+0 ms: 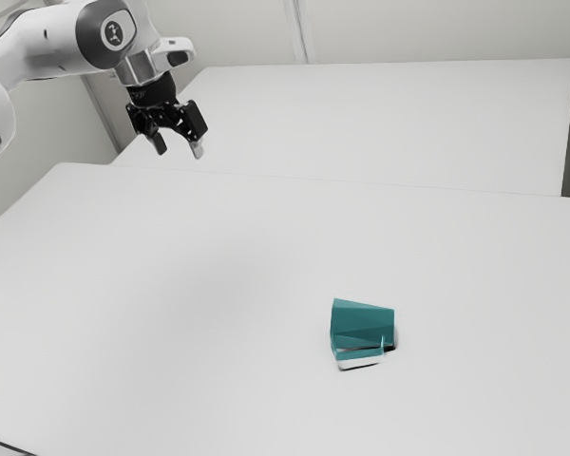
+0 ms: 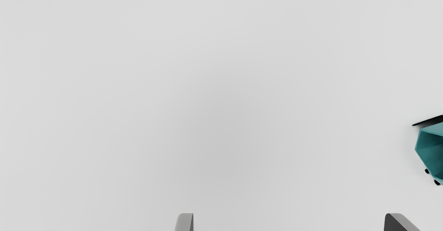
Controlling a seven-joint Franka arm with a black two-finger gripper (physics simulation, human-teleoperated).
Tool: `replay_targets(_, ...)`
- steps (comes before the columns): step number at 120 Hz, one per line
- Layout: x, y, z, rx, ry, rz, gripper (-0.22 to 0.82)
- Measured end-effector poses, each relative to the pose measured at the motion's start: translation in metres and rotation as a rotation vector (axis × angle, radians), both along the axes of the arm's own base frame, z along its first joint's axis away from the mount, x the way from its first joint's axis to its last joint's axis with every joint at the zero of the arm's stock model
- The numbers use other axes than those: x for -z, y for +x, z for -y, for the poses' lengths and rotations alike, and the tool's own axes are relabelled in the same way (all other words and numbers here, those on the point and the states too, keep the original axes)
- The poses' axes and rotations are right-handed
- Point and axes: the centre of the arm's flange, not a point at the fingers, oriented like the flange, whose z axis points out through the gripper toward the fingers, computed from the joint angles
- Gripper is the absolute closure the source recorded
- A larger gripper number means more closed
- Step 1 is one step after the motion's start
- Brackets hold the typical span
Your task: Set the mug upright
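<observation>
High over the table's far side, toward the exterior view's upper left, hangs my gripper [image 1: 179, 149], well apart from the mug. In the wrist view the gripper [image 2: 289, 222] is open, its two fingertips wide apart with bare table between them. The teal, faceted mug [image 1: 363, 324] lies on its side on the table, its handle side toward the exterior camera. Part of the mug [image 2: 431, 149] shows in the wrist view, with its open mouth visible and the rest cut off by the picture's edge.
The mug lies on a large white table [image 1: 199, 285]. Behind it is another white surface [image 1: 380, 123], with pale walls beyond. A thin dark line crosses the exterior view's lower left corner.
</observation>
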Motion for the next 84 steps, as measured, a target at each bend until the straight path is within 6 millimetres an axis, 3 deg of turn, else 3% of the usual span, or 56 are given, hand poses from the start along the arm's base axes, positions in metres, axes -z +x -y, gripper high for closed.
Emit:
replay_targets(41,0.007,-0.005,0.005,0.017,-0.032,-0.011,0.0)
replay_targets(53,0.025,-0.019,0.013,0.002,-0.152,-0.046,0.0)
replay_targets(64,0.05,-0.042,0.025,-0.021,-0.265,-0.068,0.0)
replay_targets(84,0.1,-0.064,0.046,-0.082,-0.4,-0.074,0.0)
